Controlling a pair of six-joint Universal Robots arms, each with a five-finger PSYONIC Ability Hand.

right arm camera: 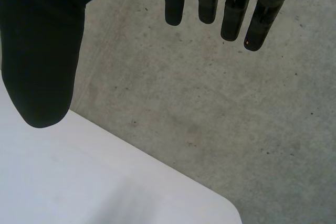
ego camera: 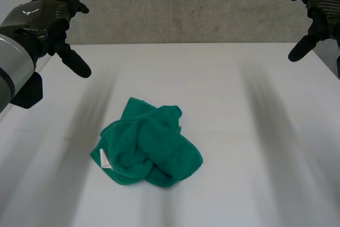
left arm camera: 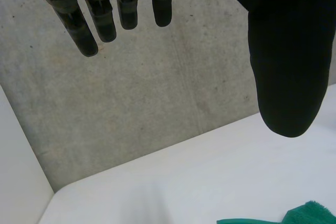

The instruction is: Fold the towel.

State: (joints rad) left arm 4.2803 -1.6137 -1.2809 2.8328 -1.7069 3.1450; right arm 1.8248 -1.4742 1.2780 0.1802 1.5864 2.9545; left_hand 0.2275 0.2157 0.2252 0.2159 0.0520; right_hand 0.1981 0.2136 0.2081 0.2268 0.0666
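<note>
One green towel [ego camera: 149, 144] lies crumpled in a heap near the middle of the white counter [ego camera: 239, 147], a white tag at its edge. Two hands hover well apart from it: left hand [ego camera: 45, 19] and right hand [ego camera: 319, 9], both spread, holding nothing.

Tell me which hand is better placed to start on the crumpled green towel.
Left, by a margin. The green towel lies left of centre on the table, nearer the left hand, whose wrist view catches its edge. The right hand hovers farther off. Both hands are open, touching nothing.
</note>
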